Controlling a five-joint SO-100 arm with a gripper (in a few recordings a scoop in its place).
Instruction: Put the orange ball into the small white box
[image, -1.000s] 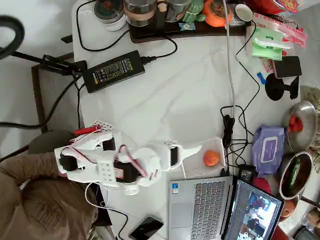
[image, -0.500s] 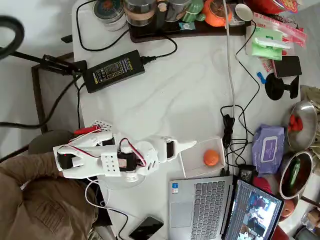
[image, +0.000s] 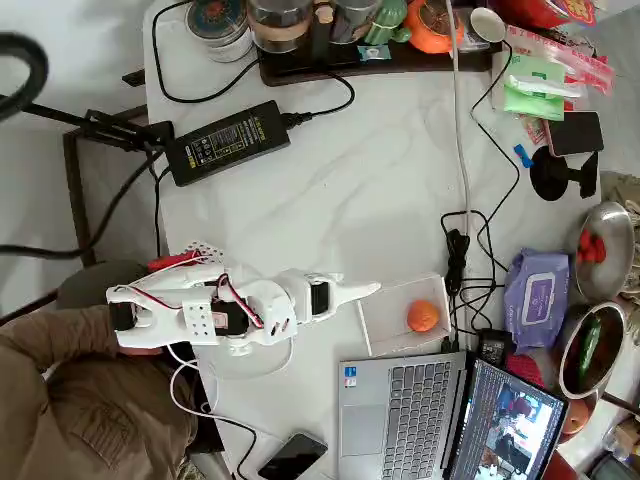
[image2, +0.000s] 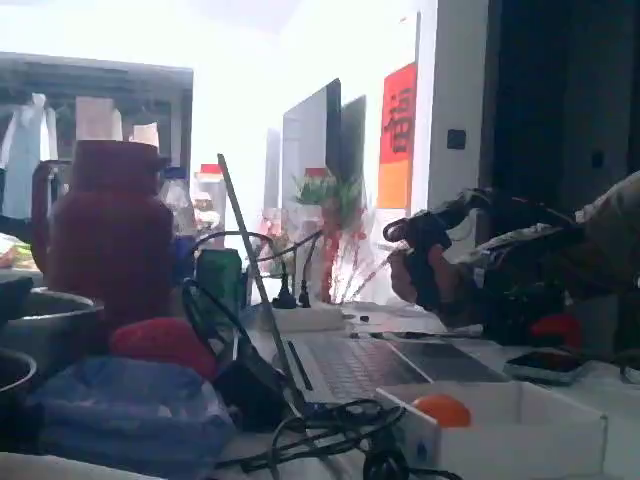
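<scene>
White marbled table seen from overhead, cluttered along its edges. Orange ball sits inside the small white box, toward the box's right side in the overhead view; box is near the table's lower right edge, touching or just beside the laptop below it. In the fixed view the ball shows above the box's near wall, resting in it. White arm lies across the lower left part of the table; gripper points right, tip just off the box's upper left corner, apart from the ball. Fingers are part open with nothing between them, though the overhead angle leaves some doubt. Black power brick sits toward the table's upper left, its cable running up to the tray of jars at the top edge. Purple wet-wipes pack lies off the right edge of the box, past a tangle of black cables. Phone lies at the bottom edge, left of the laptop. Person's brown sleeve at the lower left corner of the overhead view.
</scene>
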